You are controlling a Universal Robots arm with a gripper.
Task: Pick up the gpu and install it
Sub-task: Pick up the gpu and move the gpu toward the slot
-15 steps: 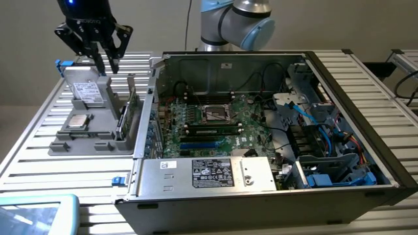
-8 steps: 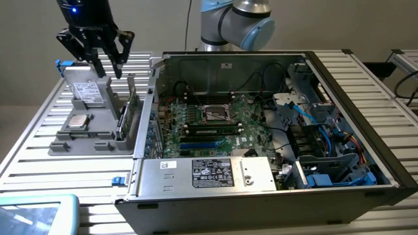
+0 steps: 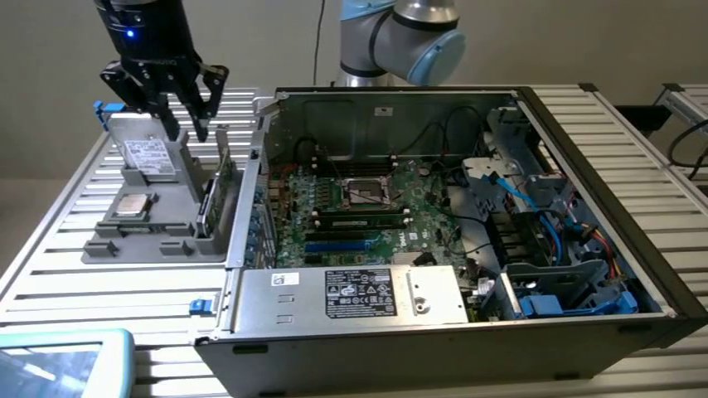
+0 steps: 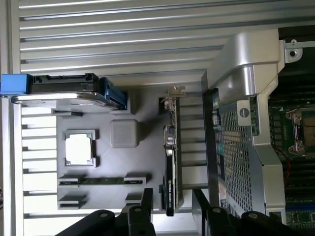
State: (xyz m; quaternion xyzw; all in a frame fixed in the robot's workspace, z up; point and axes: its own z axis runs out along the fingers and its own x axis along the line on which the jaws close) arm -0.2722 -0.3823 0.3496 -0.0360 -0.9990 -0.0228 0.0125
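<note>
Pick-up step in hand, nothing grasped yet.
Exterior view: gripper partly open and empty, over gpu standing on edge in tray beside case. Wrist view: fingers apart, either side of gpu; probably calls for centring on its thin edge.

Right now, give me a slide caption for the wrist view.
Open end effector above the gpu, which stands on edge in the grey tray.

The gpu is being held upright on its long edge in a slot of the grey holder, just beside the open computer case. Its black face, green back and silver bracket are being seen edge-on.
</note>
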